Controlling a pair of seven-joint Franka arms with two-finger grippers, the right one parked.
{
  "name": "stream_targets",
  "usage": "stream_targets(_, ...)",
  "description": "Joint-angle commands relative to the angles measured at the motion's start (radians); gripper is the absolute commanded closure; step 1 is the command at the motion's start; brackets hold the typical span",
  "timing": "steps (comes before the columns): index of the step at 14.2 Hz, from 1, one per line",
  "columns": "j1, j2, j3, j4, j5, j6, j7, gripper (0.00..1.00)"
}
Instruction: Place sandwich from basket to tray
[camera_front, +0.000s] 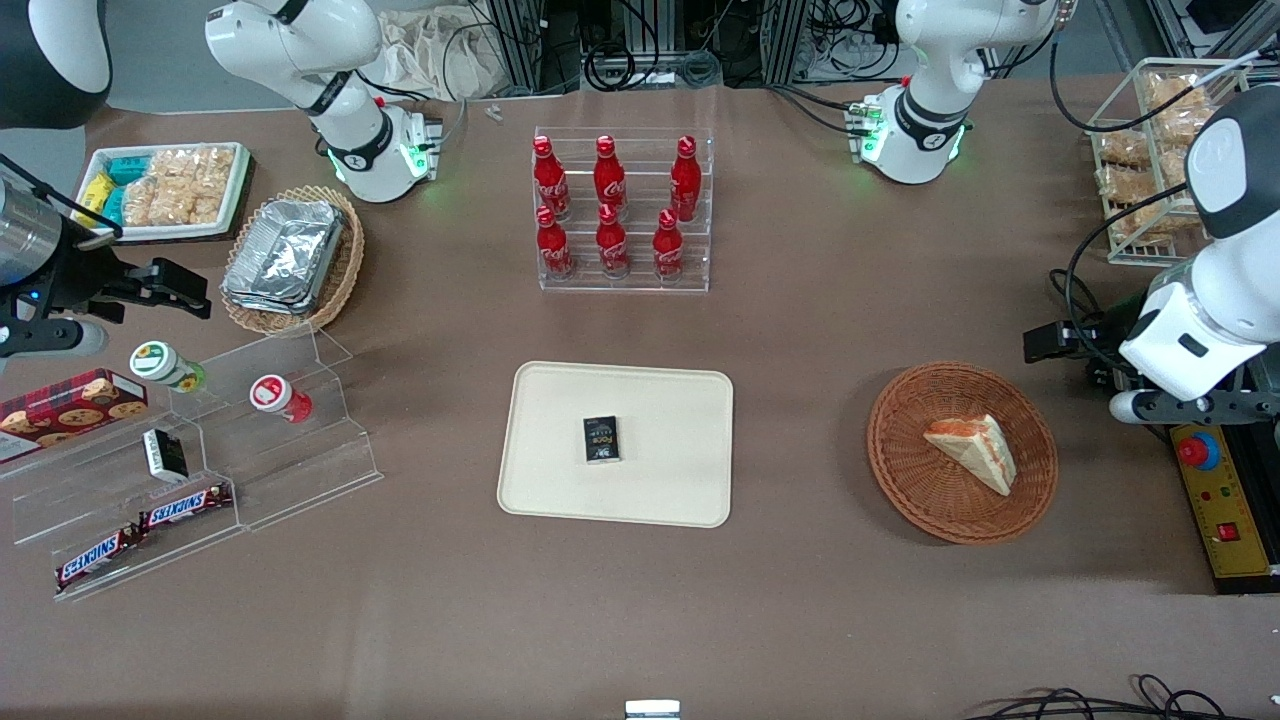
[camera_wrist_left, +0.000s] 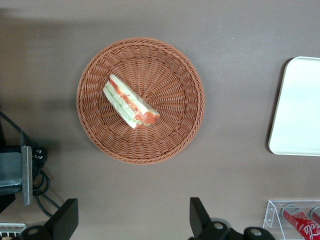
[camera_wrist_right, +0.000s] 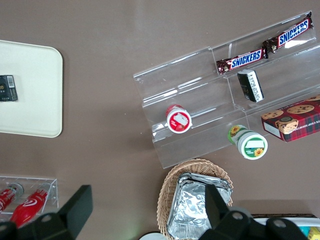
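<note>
Hand spread wide above sandwich in basket

end effector raised, fingers apart

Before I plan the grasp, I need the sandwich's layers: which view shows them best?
The left wrist view: the sandwich lies under the open gripper, filling edge visible. The front view shows it in the basket; the right wrist view misses it.

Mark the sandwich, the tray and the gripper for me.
sandwich (camera_wrist_left: 131, 101), left wrist view: middle of the wedge.
tray (camera_front: 660, 470), front view: surface with a small black packet on it.
gripper (camera_wrist_left: 134, 220), left wrist view: midway between its open fingertips.
</note>
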Motion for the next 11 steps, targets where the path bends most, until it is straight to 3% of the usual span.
stream_targets(1, 0.006, 0.02, 0.001, 0.015, 0.009, 0.012, -0.059, 0.0)
stream_targets(8, 0.006, 0.037, 0.003, -0.195, 0.029, 0.376, -0.536, 0.0)
stream_targets(11, 0.004, 0.124, 0.003, -0.209, 0.03, 0.457, -0.793, 0.0)
